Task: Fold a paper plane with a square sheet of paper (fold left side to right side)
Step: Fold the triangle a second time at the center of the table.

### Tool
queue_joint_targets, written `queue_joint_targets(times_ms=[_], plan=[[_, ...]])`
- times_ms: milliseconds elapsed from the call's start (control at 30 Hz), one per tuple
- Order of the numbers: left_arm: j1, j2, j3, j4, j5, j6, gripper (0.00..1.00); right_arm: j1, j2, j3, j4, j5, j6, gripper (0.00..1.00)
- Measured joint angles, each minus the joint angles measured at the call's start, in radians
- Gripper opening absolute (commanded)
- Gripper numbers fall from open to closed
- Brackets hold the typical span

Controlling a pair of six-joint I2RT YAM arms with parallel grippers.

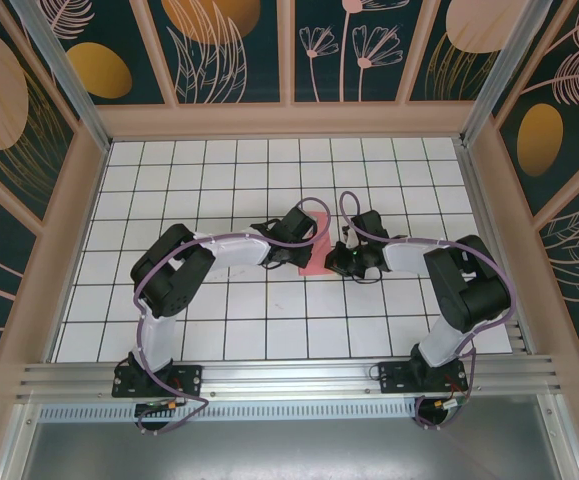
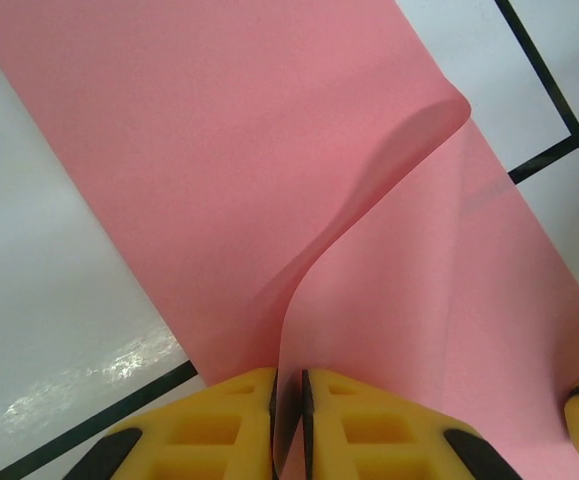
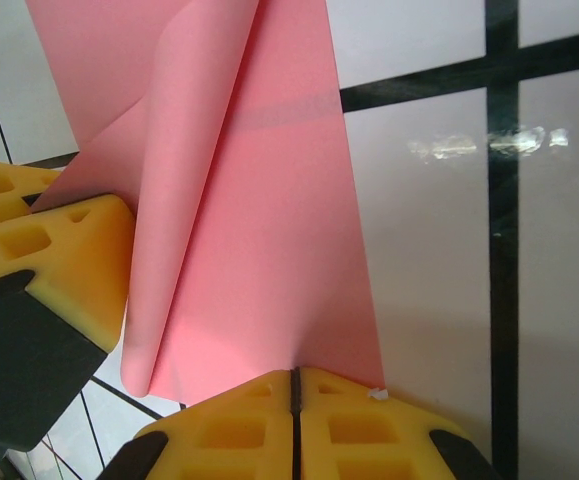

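Two grippers meet at one pink sheet, mid-table.
From above, we see the left gripper (image 1: 291, 252) and right gripper (image 1: 343, 260) flanking the sheet of paper (image 1: 312, 268) on the gridded table (image 1: 269, 330). Our left wrist view shows its pads (image 2: 239, 420) pinching a raised fold. Our right wrist view shows its pads (image 3: 349, 420) pressed together on the sheet's edge.

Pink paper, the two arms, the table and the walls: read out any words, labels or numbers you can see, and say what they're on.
No text can be read. The pink paper is blank, the left tool and right tool pinching it carry no marks, the table has grid lines, the walls plant drawings.
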Motion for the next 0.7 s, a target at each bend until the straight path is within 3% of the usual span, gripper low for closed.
queue_joint_targets(times_ms=[700], plan=[[0.0, 0.006, -0.005, 0.021, -0.009, 0.0, 0.16, -0.016, -0.013, -0.007, 0.0, -0.023, -0.016, 0.15]])
